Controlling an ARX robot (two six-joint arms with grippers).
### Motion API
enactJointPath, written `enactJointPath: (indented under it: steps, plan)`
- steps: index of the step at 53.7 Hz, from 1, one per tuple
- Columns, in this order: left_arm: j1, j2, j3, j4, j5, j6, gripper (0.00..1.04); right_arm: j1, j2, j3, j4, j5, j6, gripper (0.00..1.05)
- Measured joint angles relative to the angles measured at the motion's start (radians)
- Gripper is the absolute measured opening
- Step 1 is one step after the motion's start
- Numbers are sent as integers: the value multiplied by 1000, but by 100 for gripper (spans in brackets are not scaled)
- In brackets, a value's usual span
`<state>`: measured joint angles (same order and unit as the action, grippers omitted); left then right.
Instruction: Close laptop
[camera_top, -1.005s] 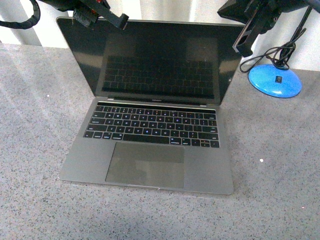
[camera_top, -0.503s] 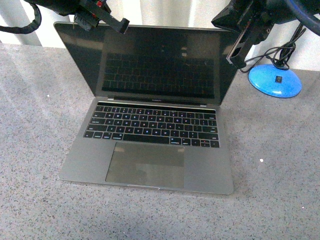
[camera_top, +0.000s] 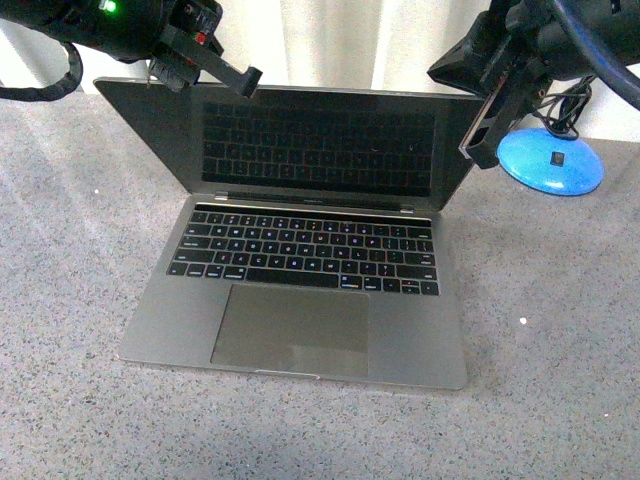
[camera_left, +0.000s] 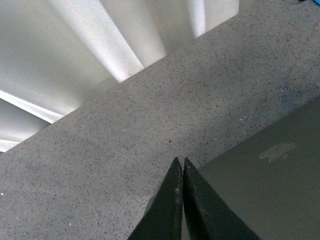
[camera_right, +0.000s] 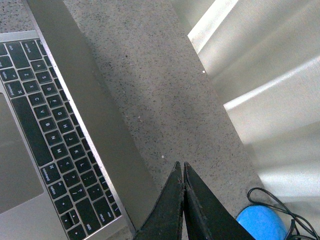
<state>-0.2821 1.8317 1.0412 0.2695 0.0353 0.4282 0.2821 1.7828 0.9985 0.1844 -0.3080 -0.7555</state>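
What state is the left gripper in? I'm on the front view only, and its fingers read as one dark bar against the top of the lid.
Observer: Shut. The left wrist view shows the left gripper with its fingertips pressed together.
Operator: And the right one, by the lid's other corner?
Observer: Shut too. In the right wrist view the right gripper has its tips together, beside the laptop lid's edge.
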Motion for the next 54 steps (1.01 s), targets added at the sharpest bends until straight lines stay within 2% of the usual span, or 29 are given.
enactJointPath:
  steps: [54]
  plan:
    - [-39,-56,-158,32,-7,-53,4,25,-100,-207,62,-1,93,1]
